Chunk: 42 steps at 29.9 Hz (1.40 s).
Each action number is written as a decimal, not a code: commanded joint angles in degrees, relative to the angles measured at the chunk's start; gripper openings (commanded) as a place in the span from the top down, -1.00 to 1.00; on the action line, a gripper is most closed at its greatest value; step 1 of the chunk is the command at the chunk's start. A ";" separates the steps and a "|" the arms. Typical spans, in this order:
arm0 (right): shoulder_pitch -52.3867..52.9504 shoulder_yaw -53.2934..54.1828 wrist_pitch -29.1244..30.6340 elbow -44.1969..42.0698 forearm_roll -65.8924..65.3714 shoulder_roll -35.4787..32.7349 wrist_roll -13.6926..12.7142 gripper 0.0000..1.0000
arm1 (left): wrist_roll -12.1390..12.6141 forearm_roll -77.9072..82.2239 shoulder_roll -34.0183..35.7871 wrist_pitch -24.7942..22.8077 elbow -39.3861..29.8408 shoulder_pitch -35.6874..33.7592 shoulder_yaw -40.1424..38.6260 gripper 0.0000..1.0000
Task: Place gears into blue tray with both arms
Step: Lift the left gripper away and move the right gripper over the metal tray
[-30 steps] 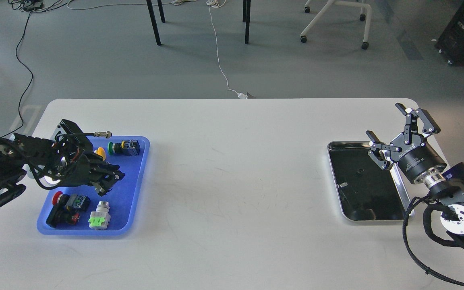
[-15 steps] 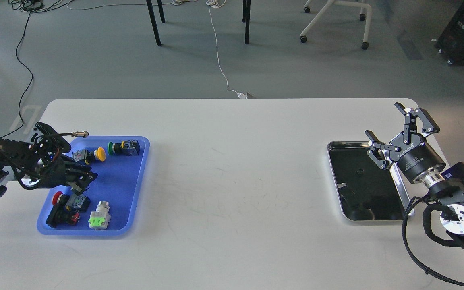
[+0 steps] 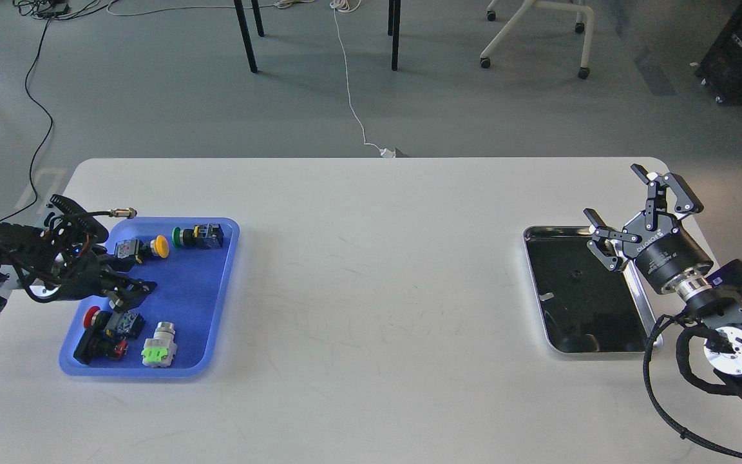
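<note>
The blue tray (image 3: 207, 303) lies at the table's left and holds several coloured-cap push-button switches. My left gripper (image 3: 134, 289) hovers over the tray's left part, dark and seen nearly end-on, so its fingers cannot be told apart. One tiny dark round gear (image 3: 575, 275) lies in the silver-rimmed black tray (image 3: 603, 351) at the right. My right gripper (image 3: 612, 192) hangs open over that tray's far right corner, above and to the right of the gear, with nothing between its fingers.
In the blue tray are a yellow-cap switch (image 3: 160, 245), a green-cap switch (image 3: 197, 236), a red-cap switch (image 3: 93, 316) and a green-based one (image 3: 160, 348). A small pale patch (image 3: 548, 296) shows in the black tray. Chair and table legs stand on the floor beyond.
My left arm has drawn back to the left, from over the blue tray's middle to its left part. The right arm has not moved.
</note>
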 commanded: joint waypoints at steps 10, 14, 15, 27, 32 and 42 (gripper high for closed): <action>0.19 -0.27 0.00 0.26 -0.35 -0.31 0.01 -0.97 | 0.00 -49.35 -1.17 0.09 -17.20 -3.64 -8.37 -0.88; 0.37 -0.71 0.00 1.40 -2.44 -1.88 0.01 -0.97 | 0.00 -67.99 -5.20 0.18 -19.67 4.52 -16.69 -0.96; 0.46 -0.71 0.00 2.01 -4.37 -2.58 0.01 -0.97 | 0.00 -71.34 -6.96 0.18 -19.67 6.98 -20.73 -0.96; 15.11 -7.54 0.00 8.43 -49.09 -13.84 0.01 -0.97 | 0.00 -77.35 -20.59 7.30 -18.71 23.87 -41.24 -0.96; 30.39 -23.34 0.00 9.31 -64.57 -16.04 0.01 -0.97 | 4.61 -77.79 -21.30 6.68 -18.71 24.05 -44.40 -0.96; 49.50 -49.30 0.00 5.10 -92.79 -10.77 0.01 -0.96 | 5.24 -79.46 -23.93 3.78 -18.71 26.25 -45.20 -0.96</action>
